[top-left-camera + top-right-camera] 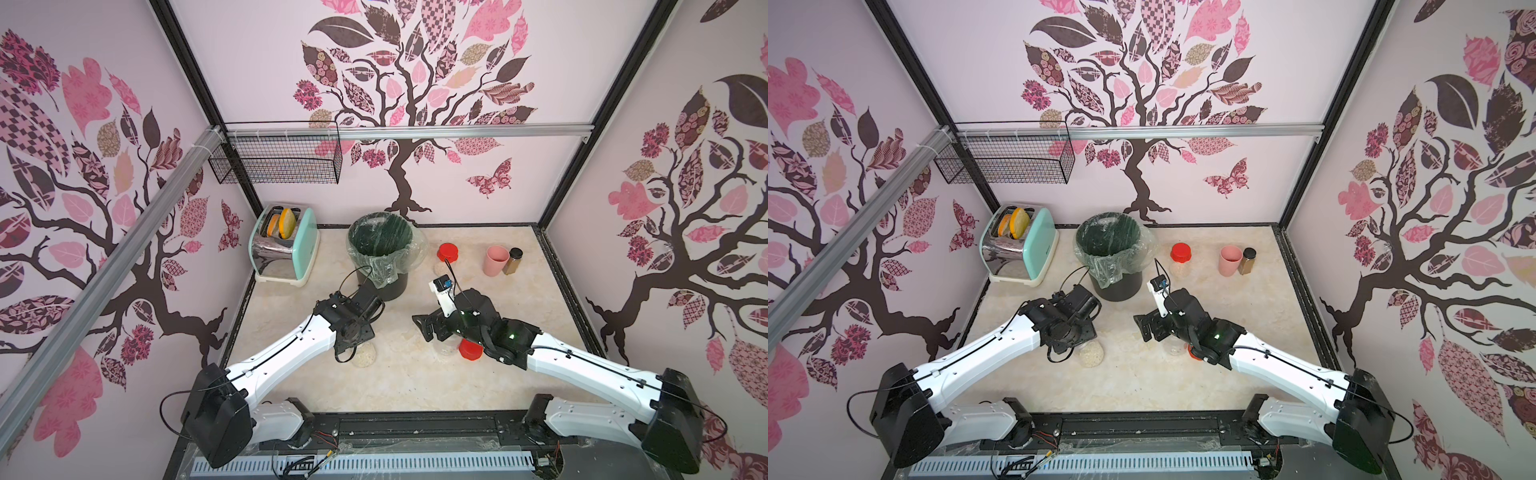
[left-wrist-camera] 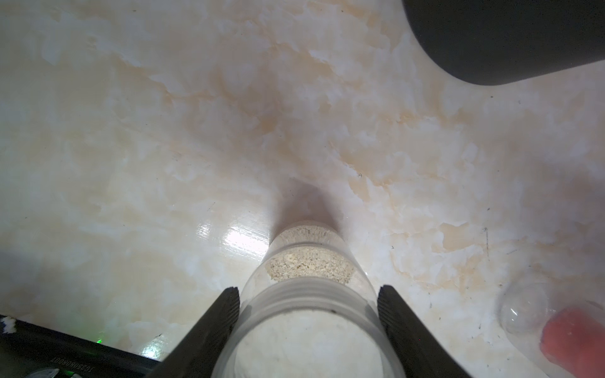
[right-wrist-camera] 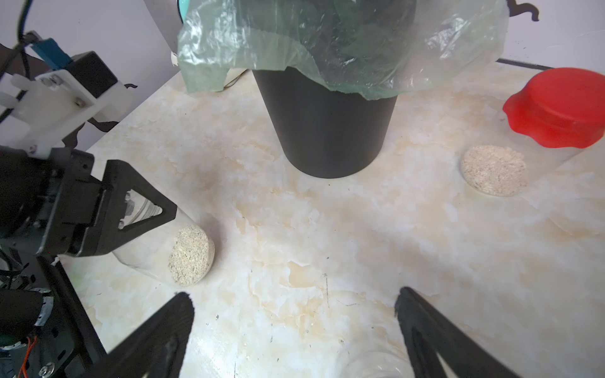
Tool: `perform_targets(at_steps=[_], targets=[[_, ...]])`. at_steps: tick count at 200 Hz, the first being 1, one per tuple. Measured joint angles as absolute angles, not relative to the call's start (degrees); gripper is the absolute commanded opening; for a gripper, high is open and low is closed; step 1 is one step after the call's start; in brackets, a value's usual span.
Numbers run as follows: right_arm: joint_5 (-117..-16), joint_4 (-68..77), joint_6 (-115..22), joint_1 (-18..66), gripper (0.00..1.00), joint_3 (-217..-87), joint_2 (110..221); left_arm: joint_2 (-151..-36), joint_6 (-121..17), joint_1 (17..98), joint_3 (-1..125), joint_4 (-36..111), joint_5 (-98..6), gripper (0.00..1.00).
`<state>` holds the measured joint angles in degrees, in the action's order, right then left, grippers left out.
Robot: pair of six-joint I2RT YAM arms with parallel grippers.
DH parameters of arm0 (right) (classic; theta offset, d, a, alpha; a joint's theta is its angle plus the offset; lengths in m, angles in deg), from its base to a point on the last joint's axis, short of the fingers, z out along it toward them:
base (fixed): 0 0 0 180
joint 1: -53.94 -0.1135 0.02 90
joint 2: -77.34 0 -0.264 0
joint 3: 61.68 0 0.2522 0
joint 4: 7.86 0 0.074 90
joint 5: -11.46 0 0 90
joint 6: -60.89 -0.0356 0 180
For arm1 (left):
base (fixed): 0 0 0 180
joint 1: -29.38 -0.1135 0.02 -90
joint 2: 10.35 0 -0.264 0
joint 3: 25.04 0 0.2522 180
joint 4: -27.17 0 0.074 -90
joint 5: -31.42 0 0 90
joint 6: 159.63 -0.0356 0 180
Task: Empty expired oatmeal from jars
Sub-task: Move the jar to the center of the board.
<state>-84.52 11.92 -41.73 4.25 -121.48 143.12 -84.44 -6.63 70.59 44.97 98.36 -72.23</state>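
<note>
A clear jar (image 2: 307, 330) of oatmeal (image 2: 311, 266) is clamped by the left gripper (image 2: 309, 291); the right gripper (image 3: 294, 294) is spread wide, nothing held.

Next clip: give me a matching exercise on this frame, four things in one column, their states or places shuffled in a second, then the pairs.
1. left claw
2. right claw
3. pink cup
4. black bin

A. open, gripping nothing
B. beside the brown bottle
C. shut on a jar of oatmeal
D. lined with a green bag

Pairs: 1-C, 2-A, 3-B, 4-D.
</note>
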Motion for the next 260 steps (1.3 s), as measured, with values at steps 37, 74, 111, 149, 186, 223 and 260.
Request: perform_targets(at_steps=[37, 74, 111, 149, 186, 223, 260], targets=[[-84.1, 11.0, -41.7, 4.5, 1.00, -121.5, 144.8, -85.0, -5.9, 72.1, 44.9, 96.7, -72.0, 0.52], [-83.7, 10.2, -41.8, 4.7, 1.00, -121.4, 144.9, -85.3, -5.5, 73.0, 44.9, 96.5, -72.6, 0.62], [-83.0, 9.5, -41.7, 4.9, 1.00, -121.5, 146.2, -86.6, -5.6, 73.9, 45.9, 96.3, -72.8, 0.72], [-82.8, 9.6, -41.7, 5.1, 1.00, -121.5, 147.2, -87.9, -5.1, 75.1, 46.1, 96.0, -71.9, 0.84], [-82.7, 10.0, -41.7, 5.4, 1.00, -122.0, 147.3, -87.8, -4.9, 75.6, 46.1, 96.0, -71.5, 0.89], [-81.5, 13.3, -41.8, 5.4, 1.00, -123.1, 147.2, -82.9, -8.1, 75.8, 46.7, 95.9, -71.6, 0.87], [-79.1, 16.9, -42.3, 4.9, 1.00, -127.0, 147.3, -66.6, -14.4, 71.5, 45.6, 92.5, -71.7, 0.97]])
